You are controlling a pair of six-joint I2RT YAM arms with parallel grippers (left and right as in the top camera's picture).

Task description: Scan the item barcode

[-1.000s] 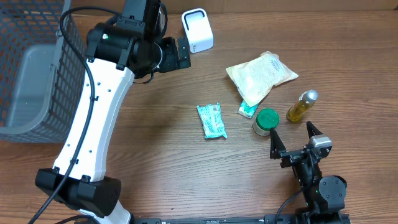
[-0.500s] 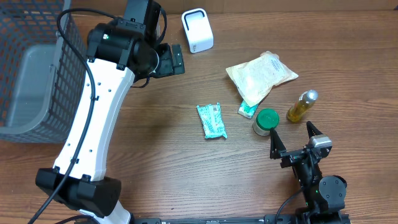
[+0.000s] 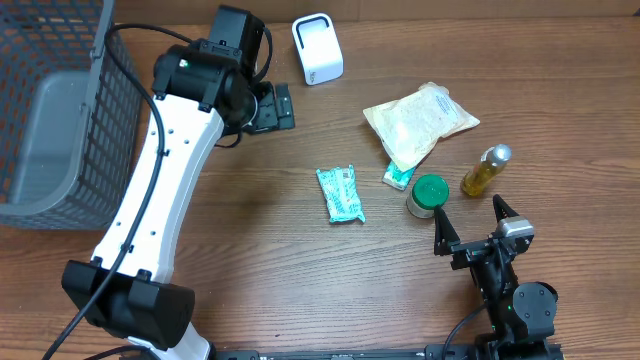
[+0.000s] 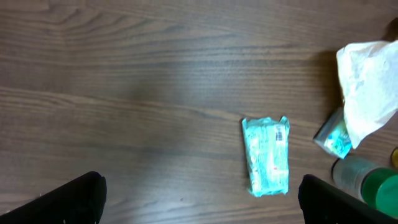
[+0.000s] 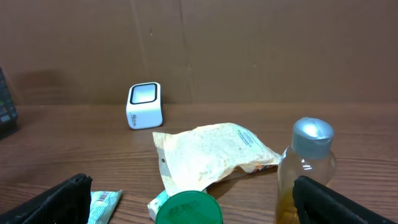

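left claw [image 3: 278,106] and right claw [image 3: 470,225] both wide and empty; green packet [image 3: 341,193] flat mid-bench [image 3: 250,260]
the packet lies clear of the white scanner [image 3: 318,48] at the far edge. a pouch [image 3: 420,120], small box [image 3: 398,177], green-lidded jar [image 3: 428,192] and bottle [image 3: 485,170] crowd its right. the left claw has drawn back from the scanner. the right wrist view shows the scanner's window.

**Left wrist view: jaws wide, nothing held**

My left gripper [image 4: 199,202] hangs over the wooden table [image 4: 124,74] with its jaws spread wide. Only the dark fingertips [image 4: 65,200] show, at the bottom corners. A teal packet [image 4: 266,155] lies flat, right of centre. At the right edge a white pouch [image 4: 370,81] overlaps a small teal box [image 4: 333,138]. A green-capped jar [image 4: 373,186] sits just below it.
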